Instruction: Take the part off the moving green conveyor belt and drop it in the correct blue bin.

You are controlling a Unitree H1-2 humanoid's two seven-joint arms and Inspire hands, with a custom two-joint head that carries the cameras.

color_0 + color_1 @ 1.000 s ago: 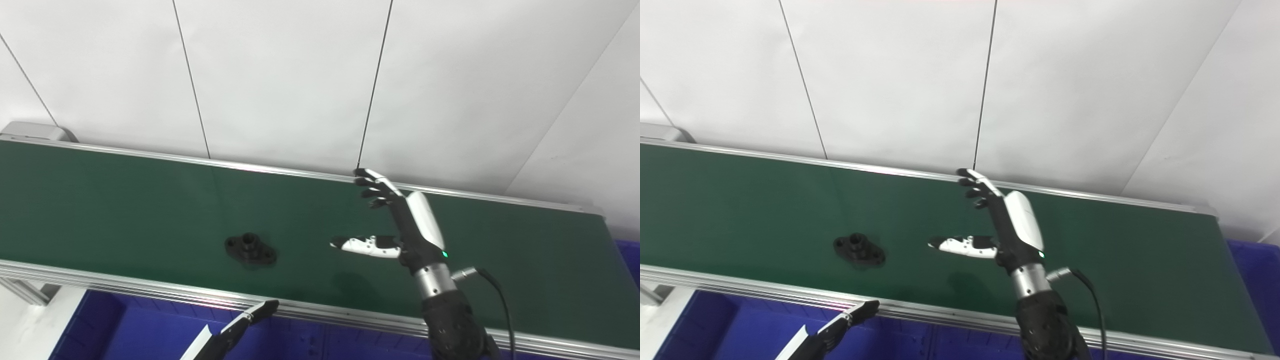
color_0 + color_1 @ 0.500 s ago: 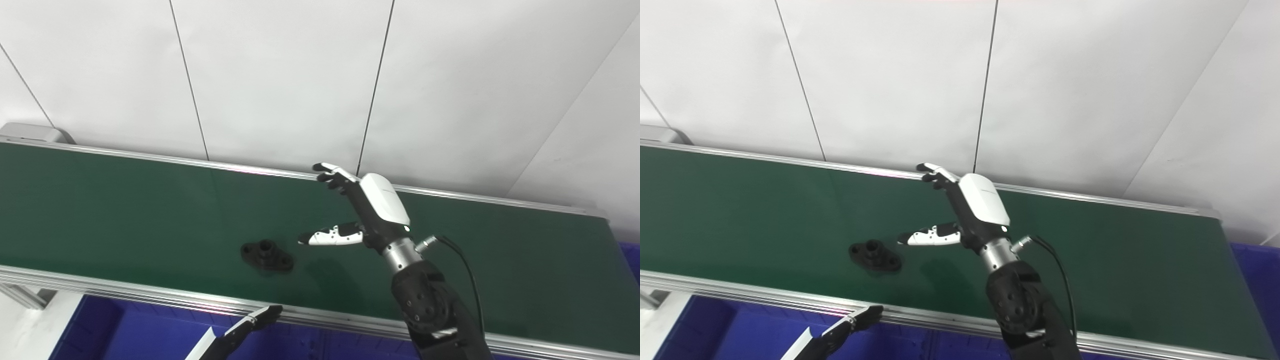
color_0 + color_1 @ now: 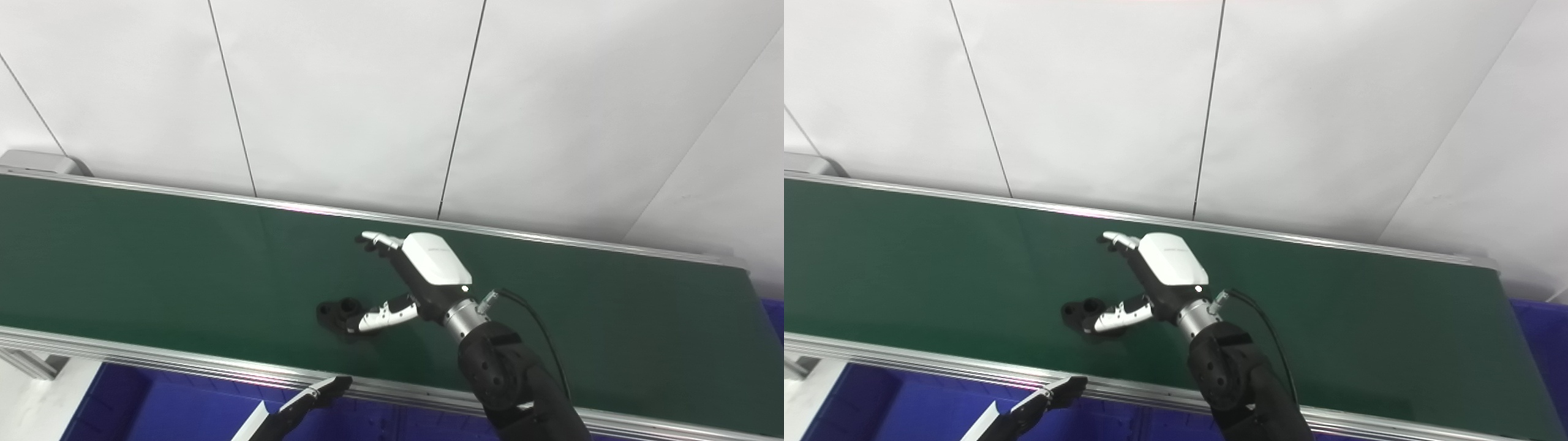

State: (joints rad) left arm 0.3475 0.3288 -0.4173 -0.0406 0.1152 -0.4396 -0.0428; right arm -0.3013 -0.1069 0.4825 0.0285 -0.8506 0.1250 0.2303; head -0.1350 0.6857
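Resting flat on the dark green conveyor belt (image 3: 153, 257), close to its near aluminium rail (image 3: 153, 358): found the small black flanged part (image 3: 334, 311) there, not lifted

Saw the white-and-black right hand (image 3: 422, 275) low over the belt just beside the part, spread wide and grasping nothing. Had its white-tipped thumb (image 3: 383, 317) reaching to the part's right end, with the long fingers (image 3: 375, 237) stretched out on the far side, well apart from it. Could not tell whether the thumb actually touched

Caught only the dark tip of the left hand (image 3: 312, 398) below the near rail, over the blue plastic bin (image 3: 153, 410); could not tell whether spread or clenched

Judged the task barely begun: reach made, grasp not yet closed, lift, carry and drop all left to do. Judged too that closing would have to come soon, given a moving belt

Noted plenty of bare belt around the part on the left and behind. Noted little room in front, with the near rail close by. Marked the far rail (image 3: 551, 237) against the white panelled wall (image 3: 343, 92) as the back limit. Spotted more blue bin (image 3: 1537, 343) past the belt's right end
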